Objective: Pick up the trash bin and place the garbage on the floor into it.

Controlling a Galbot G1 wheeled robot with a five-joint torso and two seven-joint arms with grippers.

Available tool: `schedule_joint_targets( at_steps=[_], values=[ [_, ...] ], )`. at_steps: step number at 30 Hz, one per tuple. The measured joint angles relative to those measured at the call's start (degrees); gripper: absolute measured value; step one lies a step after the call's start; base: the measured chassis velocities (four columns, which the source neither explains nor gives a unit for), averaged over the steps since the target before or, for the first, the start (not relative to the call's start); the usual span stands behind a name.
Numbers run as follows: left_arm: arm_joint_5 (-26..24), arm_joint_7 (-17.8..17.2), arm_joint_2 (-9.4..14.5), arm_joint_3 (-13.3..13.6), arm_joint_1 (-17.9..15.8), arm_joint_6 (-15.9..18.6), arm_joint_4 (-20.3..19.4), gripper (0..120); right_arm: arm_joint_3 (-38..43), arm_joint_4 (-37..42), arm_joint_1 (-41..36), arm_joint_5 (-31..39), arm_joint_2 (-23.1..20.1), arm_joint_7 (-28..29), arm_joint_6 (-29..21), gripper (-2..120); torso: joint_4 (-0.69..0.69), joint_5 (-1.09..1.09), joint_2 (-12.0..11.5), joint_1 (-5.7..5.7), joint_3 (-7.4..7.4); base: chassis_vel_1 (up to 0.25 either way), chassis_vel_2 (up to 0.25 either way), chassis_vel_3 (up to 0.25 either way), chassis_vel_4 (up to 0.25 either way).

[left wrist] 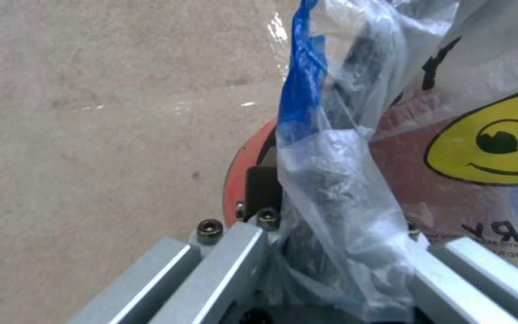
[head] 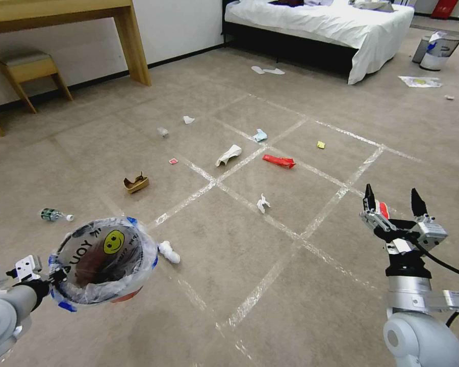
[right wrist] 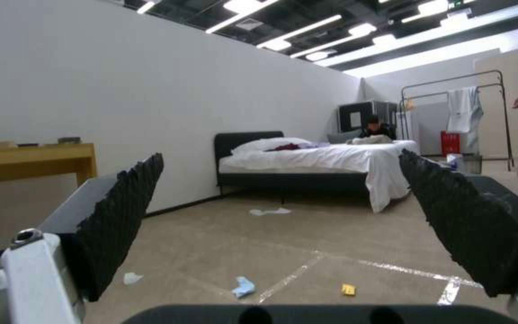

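Left hand (head: 56, 278) clamped on trash bin (head: 103, 261) rim, right hand (head: 393, 200) spread wide

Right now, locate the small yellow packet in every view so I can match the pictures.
Head view: the yellow packet lies on the carpet right of centre, beyond the red wrapper.
Right wrist view: the packet lies low, between the open jaws.
Left wrist view: faces the trash bin and bare carpet instead.
Shared landmark: the light-blue wad, across a tape line from the packet.

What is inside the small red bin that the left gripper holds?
Inside the small round red trash bin, clamped by the left gripper, only its clear smiley-printed plastic liner bag shows. The crumpled liner hides the bottom.
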Motion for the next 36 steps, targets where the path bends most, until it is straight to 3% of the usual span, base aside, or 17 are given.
schedule_joint_targets(
  at_steps=[14, 36],
  values=[
    [0.02, -0.02, 0.1, 0.39, -0.96, -0.02, 1.17, 0, -0.53, -1.19, 1.08, 0.14, -0.07, 0.26, -0.43, 100, 0.01, 0.0, -0.01, 0.01, 0.01, -0.108, 0.115, 0.103, -0.116],
    [-0.38, -0.21, 0.58, 0.14, -1.89, -0.01, 2.09, 0, -0.69, -2.23, 1.95, 0.23, -0.02, -0.04, -0.93, 100, 0.01, 0.0, 0.0, 0.0, 0.0, -0.002, 0.001, 0.005, -0.002]
  ],
)
